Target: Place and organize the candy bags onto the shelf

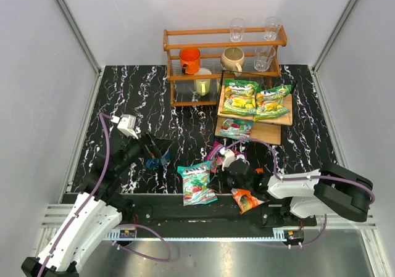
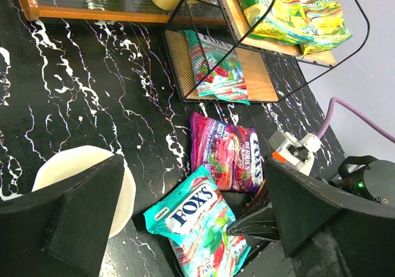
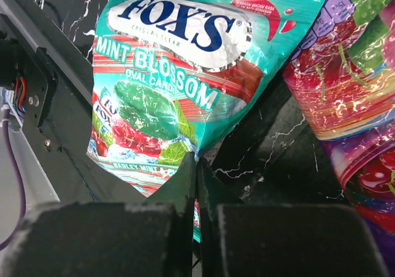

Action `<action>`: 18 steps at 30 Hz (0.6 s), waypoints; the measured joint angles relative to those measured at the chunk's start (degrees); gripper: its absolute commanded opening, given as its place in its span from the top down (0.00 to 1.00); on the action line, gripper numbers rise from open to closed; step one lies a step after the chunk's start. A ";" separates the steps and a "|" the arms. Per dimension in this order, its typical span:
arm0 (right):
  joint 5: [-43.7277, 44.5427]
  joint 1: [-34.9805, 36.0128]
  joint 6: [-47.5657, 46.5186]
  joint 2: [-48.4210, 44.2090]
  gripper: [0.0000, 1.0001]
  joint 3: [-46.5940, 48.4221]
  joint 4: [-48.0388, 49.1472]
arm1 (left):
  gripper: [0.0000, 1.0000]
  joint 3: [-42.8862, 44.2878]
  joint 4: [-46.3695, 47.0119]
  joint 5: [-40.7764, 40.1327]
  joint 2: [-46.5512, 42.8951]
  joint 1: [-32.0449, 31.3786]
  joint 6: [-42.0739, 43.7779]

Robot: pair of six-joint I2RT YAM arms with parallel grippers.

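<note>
Right wrist view: right claw [image 3: 197, 166] pinches tight on the lower edge of the teal bag [image 3: 166, 86], so lift gently, then carry toward the shelf [image 1: 266, 131] at one o'clock.

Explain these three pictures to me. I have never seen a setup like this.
The machine is two robot arms at the near edge of a table. One picture looks down from above; the other two come from cameras on the wrists. The right tool is shut on the edge of a teal bag of candy. The left tool is open and empty, next to a mug. A purple bag and an orange bag lie on the table. The pale wooden shelf holds two green-yellow bags and a second teal bag.
</note>
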 measured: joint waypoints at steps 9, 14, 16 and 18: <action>7.76 0.15 -0.72 -13.46 1.00 3.02 -15.89 | 0.01 -0.02 0.00 0.00 0.00 0.00 0.02; 22.77 0.11 -1.92 -29.97 1.00 7.85 -32.09 | 0.01 -0.02 0.04 0.00 -0.02 0.00 0.02; 27.39 0.09 -2.38 -33.44 1.00 9.46 -36.63 | 0.01 -0.02 0.04 0.00 0.00 0.00 0.02; 31.85 0.07 -2.62 -35.15 1.00 11.13 -41.22 | 0.01 -0.02 0.07 0.00 0.00 0.00 0.02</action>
